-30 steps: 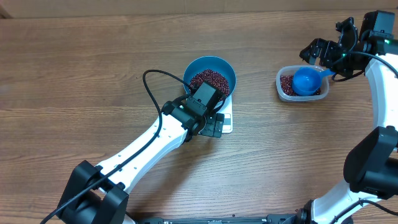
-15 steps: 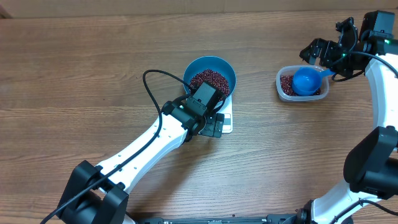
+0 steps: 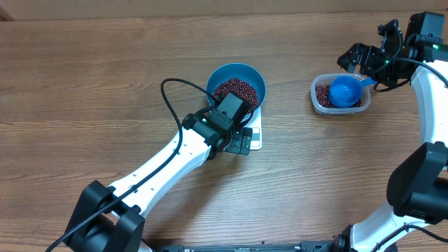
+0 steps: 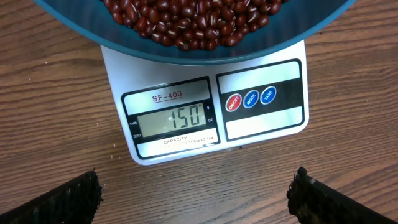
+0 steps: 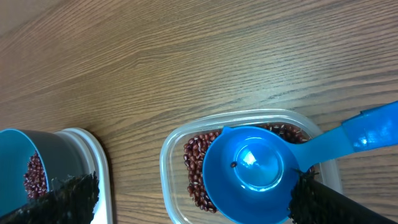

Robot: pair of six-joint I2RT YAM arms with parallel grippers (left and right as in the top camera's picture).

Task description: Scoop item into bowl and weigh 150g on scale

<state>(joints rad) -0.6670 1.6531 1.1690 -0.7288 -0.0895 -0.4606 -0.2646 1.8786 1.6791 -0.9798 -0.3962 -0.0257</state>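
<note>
My left gripper stands wide, holding nothing — the scale lies just ahead of its fingertips, display nearest, the bowl of beans seated on its far half. Left arm is nearer.

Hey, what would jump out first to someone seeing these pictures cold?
The bright blue bowl filled with red-brown beans, sitting on the white scale mid-table. The left wrist view shows its display reading 150. To the right, a blue scoop lies in a clear tub of more beans.
</note>
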